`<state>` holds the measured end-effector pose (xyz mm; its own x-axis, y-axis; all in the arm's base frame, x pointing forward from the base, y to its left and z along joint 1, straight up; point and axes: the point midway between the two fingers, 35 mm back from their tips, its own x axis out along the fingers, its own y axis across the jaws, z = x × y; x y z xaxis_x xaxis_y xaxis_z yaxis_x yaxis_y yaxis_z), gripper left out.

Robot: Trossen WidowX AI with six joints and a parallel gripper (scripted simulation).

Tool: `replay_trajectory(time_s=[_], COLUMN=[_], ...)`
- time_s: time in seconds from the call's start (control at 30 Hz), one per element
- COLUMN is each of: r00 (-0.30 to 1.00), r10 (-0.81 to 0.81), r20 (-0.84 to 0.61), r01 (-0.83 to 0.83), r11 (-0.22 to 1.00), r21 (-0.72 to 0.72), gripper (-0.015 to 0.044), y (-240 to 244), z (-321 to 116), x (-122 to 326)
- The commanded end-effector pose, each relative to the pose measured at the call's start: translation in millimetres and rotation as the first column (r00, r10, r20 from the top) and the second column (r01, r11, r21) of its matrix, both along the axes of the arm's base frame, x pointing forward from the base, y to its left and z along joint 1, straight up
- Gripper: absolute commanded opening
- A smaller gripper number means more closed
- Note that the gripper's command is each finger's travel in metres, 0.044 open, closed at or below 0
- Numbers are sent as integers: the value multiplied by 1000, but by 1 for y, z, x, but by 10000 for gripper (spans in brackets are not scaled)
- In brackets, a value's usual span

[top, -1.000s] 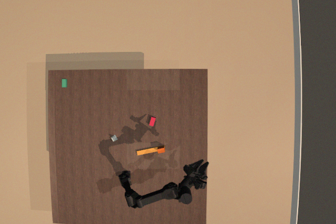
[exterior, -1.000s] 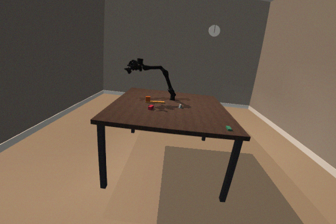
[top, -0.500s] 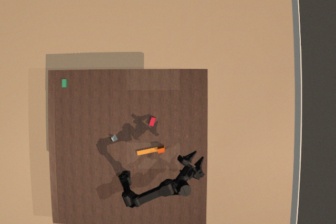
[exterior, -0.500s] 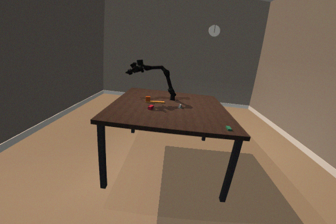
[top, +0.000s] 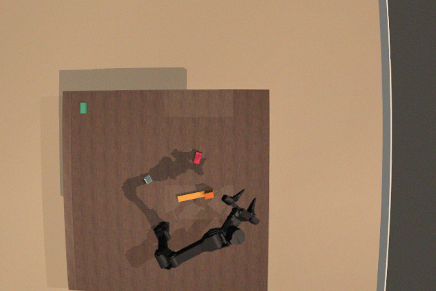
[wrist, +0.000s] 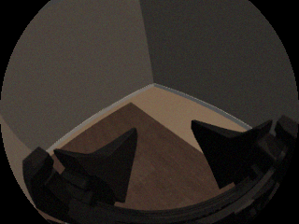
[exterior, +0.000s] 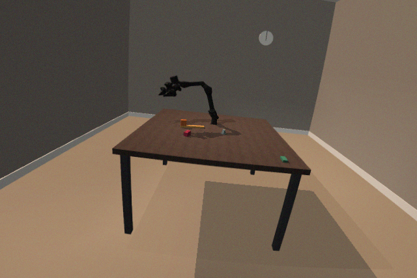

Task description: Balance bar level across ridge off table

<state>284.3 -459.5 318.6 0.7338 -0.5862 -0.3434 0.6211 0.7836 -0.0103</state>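
Note:
A yellow-orange bar (top: 189, 196) (exterior: 195, 127) lies low on the table, with a darker orange block (top: 209, 194) (exterior: 183, 122) at one end. The ridge, a small grey-blue wedge (top: 148, 179) (exterior: 223, 131), stands apart from the bar, with nothing on it. My gripper (top: 248, 194) (exterior: 161, 92) (wrist: 164, 127) is open and empty. It hangs high above the table, to the right of the bar's block end in the top view. The wrist view shows neither the bar nor the ridge.
A red block (top: 197, 157) (exterior: 187, 133) lies on the dark wooden table (top: 112, 133) (exterior: 154, 147) (wrist: 159, 179), near the bar and the ridge. A green block (top: 83, 108) (exterior: 284, 159) lies near a far corner of the table. The arm's shadow falls around the wedge and the red block.

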Motion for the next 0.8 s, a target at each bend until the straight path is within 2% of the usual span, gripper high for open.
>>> replay_trajectory(time_s=[0.0, 0.37, 0.77], r00=[995, 914, 713], r10=[37, 158, 288], r20=[-96, -375, -640], r01=[-40, -209, -447], r11=[999, 973, 889], r21=[-33, -100, -98], gripper=[315, 315, 315], y=[11, 40, 77], z=[-10, -41, -72], x=[2, 6, 4])
